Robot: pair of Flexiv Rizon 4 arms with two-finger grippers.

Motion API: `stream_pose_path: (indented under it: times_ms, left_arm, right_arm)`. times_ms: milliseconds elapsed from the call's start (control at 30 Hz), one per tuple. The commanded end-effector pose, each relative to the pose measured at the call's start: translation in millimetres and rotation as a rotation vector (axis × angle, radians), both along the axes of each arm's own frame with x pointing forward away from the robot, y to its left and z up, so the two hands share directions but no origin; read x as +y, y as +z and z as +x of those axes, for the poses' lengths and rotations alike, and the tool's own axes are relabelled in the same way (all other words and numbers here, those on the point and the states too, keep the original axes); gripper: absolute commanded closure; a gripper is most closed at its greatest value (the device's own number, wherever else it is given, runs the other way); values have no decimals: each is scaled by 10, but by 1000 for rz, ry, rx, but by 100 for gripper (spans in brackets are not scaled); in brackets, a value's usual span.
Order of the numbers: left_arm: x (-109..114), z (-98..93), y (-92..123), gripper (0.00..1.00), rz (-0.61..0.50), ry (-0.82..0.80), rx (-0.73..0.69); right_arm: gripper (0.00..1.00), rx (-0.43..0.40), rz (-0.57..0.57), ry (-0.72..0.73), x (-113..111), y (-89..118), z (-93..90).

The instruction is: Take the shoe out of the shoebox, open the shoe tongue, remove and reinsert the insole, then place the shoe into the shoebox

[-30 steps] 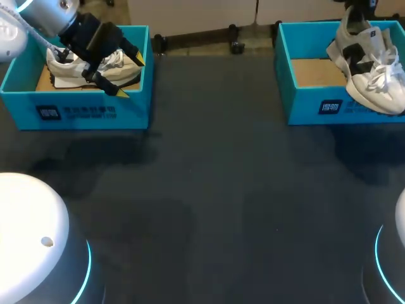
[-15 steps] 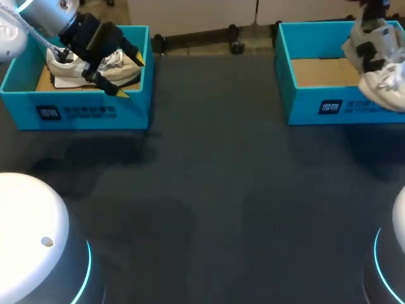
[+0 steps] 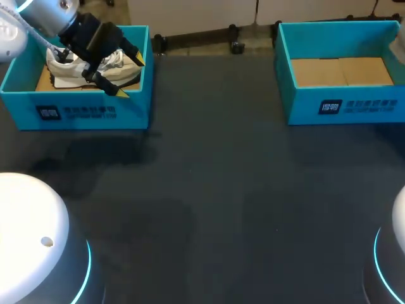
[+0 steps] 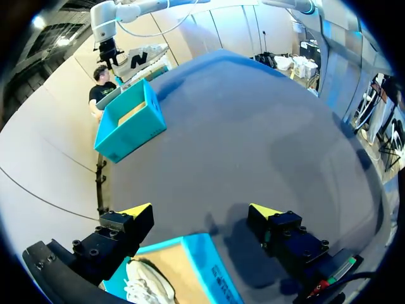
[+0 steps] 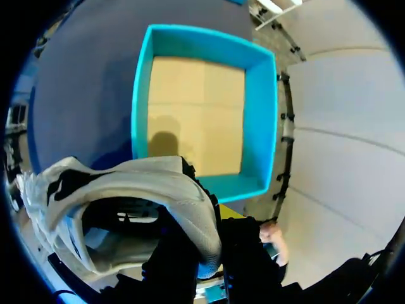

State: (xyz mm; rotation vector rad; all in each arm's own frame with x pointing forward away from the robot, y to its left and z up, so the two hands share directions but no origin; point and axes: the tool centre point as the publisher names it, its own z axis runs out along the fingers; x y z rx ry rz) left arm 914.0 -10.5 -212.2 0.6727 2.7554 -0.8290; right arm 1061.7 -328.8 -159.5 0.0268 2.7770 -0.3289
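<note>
Two shoes showed: the shoe (image 5: 126, 183) hung from the right hand (image 5: 207, 250), which was clenched on its heel collar, clear of the right box (image 5: 140, 95) and not touching it. The second shoe (image 3: 63, 71) lay in the left box (image 3: 76, 113) at ten o'clock on the surface (image 3: 215, 190). The left hand (image 3: 130, 76) hung released over that box's near right corner, fingers wide, grasping nothing.

The step in hand looked to be the taking-out, nearly done. To do it well, the shoe should travel toward the middle of the surface, about seven o'clock from the right box. It should come down sole first, so the tongue faces up for the other hand. The grip on the thin collar seemed slight and the shoe hung tilted from it, so a slow swing would suit; a jerk could let it slip.

From the head view the right box, at two o'clock, showed its cardboard floor, and a bit of the shoe showed at the right edge, but not the right hand. Only the right wrist view gave the grip and the shoe's open mouth. The left wrist view showed the gap between the left fingers, the left box's corner beneath it and, far ahead, the shoe held above its box
</note>
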Motion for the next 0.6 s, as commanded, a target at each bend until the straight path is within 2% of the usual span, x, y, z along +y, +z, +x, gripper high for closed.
stream_pose_path:
  times_ms: [33,133,233,367,600]
  left_arm:
    - [5,-12,4,0,3,1,-1]
    - [5,-12,4,0,3,1,-1]
    - [5,-12,4,0,3,1,-1]
    - [5,-12,4,0,3,1,-1]
    - [5,-12,4,0,3,1,-1]
  right_arm:
    - [100,-1,10,-63,-139,-1,-57]
    - [100,-11,11,-114,-141,17,-71]
    - [100,-7,56,-258,-207,-5,-63]
    - [100,-33,59,-354,-229,-24,-66]
    - [100,-115,50,-554,-284,4,-60]
